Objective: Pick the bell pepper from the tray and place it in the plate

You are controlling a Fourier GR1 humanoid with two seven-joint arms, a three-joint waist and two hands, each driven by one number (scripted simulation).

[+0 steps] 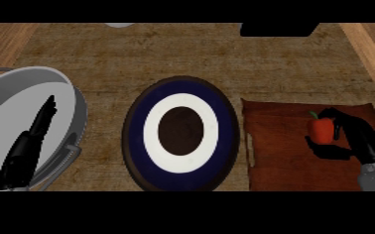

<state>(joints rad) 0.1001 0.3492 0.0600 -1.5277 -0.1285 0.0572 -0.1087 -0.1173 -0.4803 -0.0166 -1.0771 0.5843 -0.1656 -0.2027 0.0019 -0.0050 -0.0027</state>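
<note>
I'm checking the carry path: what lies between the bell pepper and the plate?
In the head view, only the brown tray's own surface and left edge lie between the bell pepper, held by the right hand, and the plate.

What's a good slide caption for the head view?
Right hand fingers curl around the bell pepper over the tray, plate waiting alongside.

A brown, mottled counter top (110, 64) fills most of the frame. Pale wooden strips run along the upper left (16, 39) and upper right (362, 39) corners. A black block (280, 29) (cut off by the frame) sits at top right.
</note>
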